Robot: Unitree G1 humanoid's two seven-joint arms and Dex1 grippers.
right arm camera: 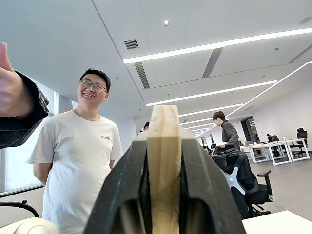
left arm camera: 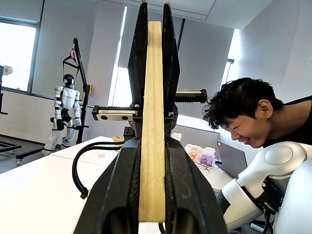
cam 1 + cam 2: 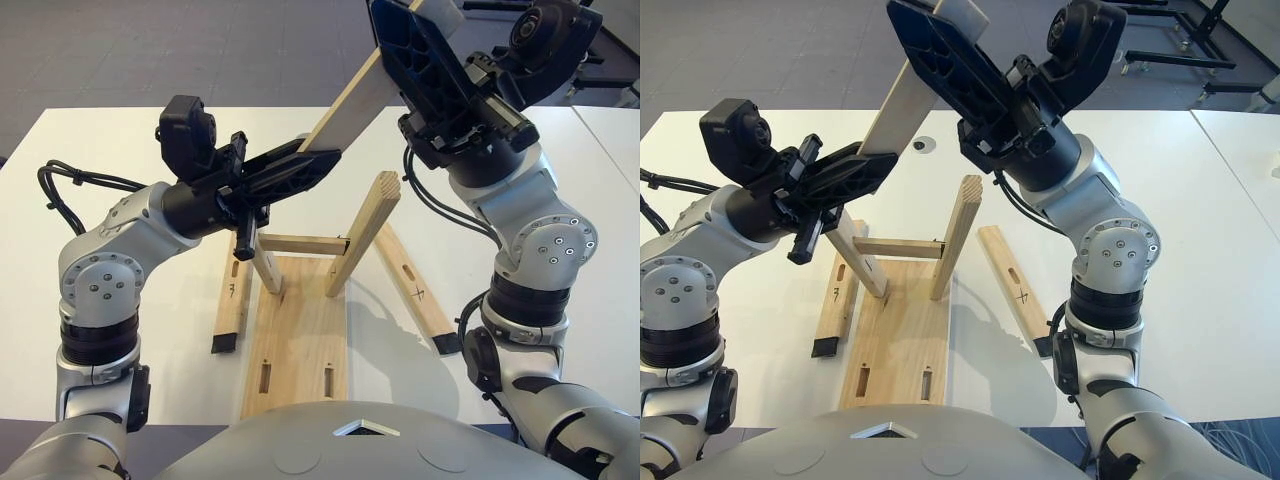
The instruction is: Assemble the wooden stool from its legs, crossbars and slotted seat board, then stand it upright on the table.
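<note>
The pale wooden slotted seat board is lying flat on the white table, close to the robot's edge, with two rectangular slots showing at its near end. Two legs are standing up out of its far half. The left upright leg is partly hidden behind the left arm's fingers. The right upright leg is rising taller and tilting away to the right. A thin wooden crossbar is running level between them, touching both.

A loose wooden leg with a black foot is lying flat just beside the board's left edge. A second loose wooden leg is lying on the table off the board's right side, angling away from it. Each is showing a slot in its upper face.

Above the standing parts and apart from them, a long flat wooden bar is hanging in the air, slanting up from left to right. The left gripper is pinching the bar's lower end, its two black fingers pressing against the bar's flat faces. The right gripper is clamping the upper end, its fingers likewise pressing on both faces with the wood sandwiched between them.
</note>
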